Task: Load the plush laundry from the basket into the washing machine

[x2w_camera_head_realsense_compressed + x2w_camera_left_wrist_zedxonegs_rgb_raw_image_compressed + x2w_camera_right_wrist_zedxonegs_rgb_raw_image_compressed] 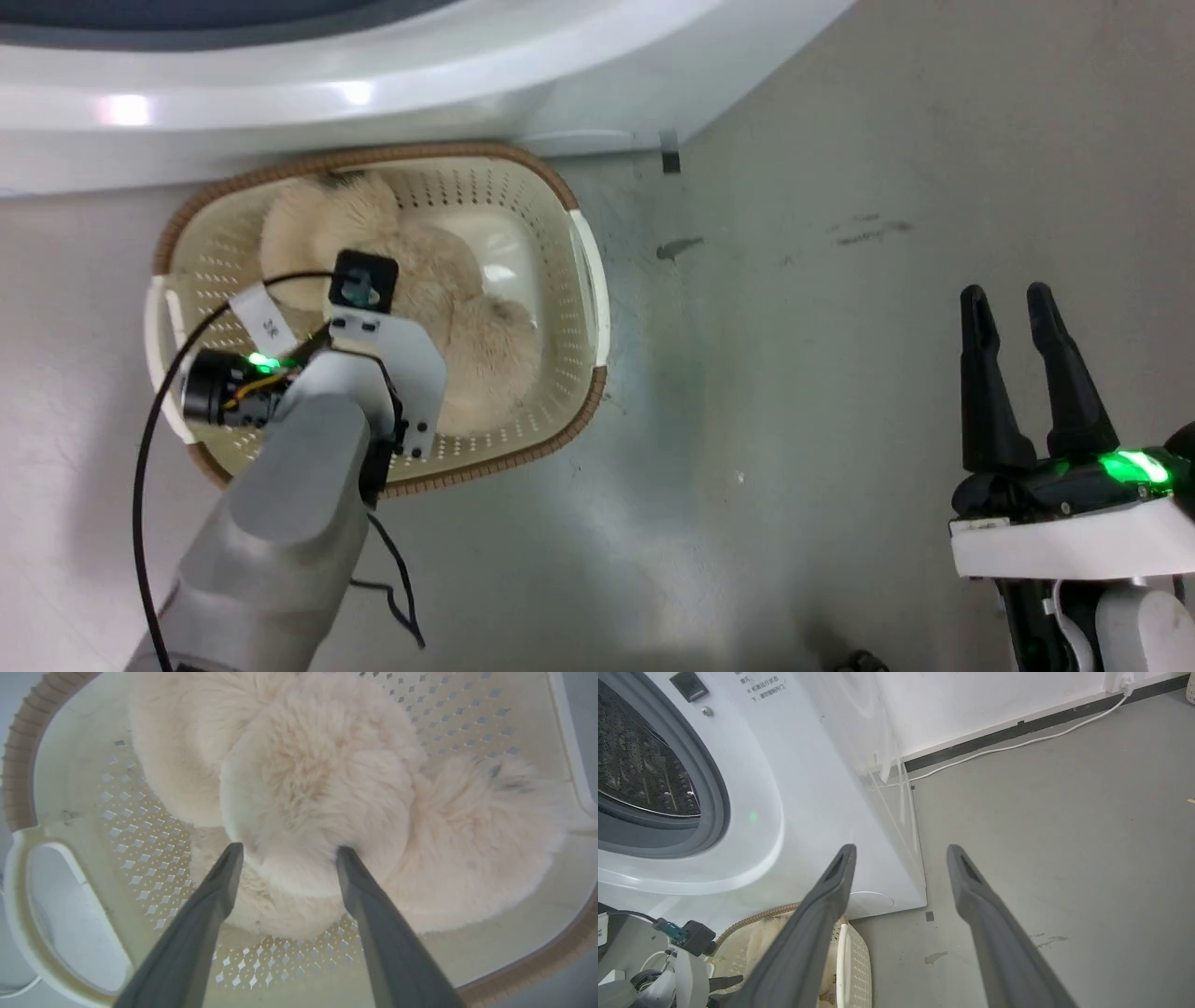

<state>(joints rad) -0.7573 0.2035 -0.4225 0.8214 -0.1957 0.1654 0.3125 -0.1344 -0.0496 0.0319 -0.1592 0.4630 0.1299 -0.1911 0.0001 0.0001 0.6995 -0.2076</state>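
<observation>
I've got L gripper (286, 851) open, tips above the plush (317, 765), which lies in the basket (467, 187) on the floor (840, 327) right by the washer (373, 84); R gripper (1006, 297) open too, well apart.

Cream-beige plush laundry (317, 779); cream perforated basket (551, 271), brown woven rim; white washing machine (817, 788), grey ring.

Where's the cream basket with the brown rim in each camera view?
Head view: the cream perforated plastic basket, left of centre, below the white washing machine.
Left wrist view: its wall curves around left and bottom.
Right wrist view: bottom left corner.
Shared landmark: the fluffy beige plush laundry inside it.
</observation>
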